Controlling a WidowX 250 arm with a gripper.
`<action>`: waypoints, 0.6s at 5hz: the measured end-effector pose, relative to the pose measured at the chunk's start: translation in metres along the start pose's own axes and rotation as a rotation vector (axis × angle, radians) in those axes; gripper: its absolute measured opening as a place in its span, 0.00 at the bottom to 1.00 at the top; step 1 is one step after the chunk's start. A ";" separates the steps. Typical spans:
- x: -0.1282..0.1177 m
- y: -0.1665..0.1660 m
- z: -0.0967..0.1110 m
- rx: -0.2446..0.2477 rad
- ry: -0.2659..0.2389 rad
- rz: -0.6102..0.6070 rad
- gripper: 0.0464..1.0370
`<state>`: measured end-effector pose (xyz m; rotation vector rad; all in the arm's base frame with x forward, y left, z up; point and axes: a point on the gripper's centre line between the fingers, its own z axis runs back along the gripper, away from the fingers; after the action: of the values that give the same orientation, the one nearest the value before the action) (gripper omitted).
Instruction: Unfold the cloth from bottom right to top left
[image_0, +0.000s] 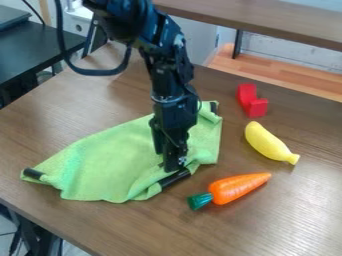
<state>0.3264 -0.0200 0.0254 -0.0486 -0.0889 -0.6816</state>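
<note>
The unfolding looks to be at its start, as far as can be judged. The lime-green fabric cloth (110, 162) lies slantwise on the brown wood-grain table (287, 230), one end pointing to the table's left side, the other broad and bunched towards the middle. Its edges are uneven, and the part by the lower right is rucked up beneath the black two-finger gripper (175, 164). A dark, tube-like piece (176, 178) lies at that lower-right edge, just beside the gripper's tip; two similar dark pieces mark the left end (33, 173) and the upper-right corner (214, 107) of the cloth. The tip is down at the cloth, but whether it has a grip on the fabric or is merely touching it, I cannot tell. What seems left is nearly the whole job: securing the lower-right layer, carrying it across towards the table's upper-left edge and laying it flat.

As for containers, none has a part here. The cloth lies straight on the table, and so do the orange toy carrot with a green top (234, 188), nearer the table's front, the curved yellow toy banana (268, 142) and the angular red block (251, 101), nearer its far edge
</note>
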 end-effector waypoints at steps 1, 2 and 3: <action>0.001 -0.001 -0.004 0.003 0.007 -0.002 0.62; 0.000 0.000 -0.009 0.006 0.014 0.001 0.32; 0.001 -0.003 -0.009 -0.005 0.009 -0.002 0.11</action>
<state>0.3258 -0.0231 0.0161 -0.0498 -0.0787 -0.6839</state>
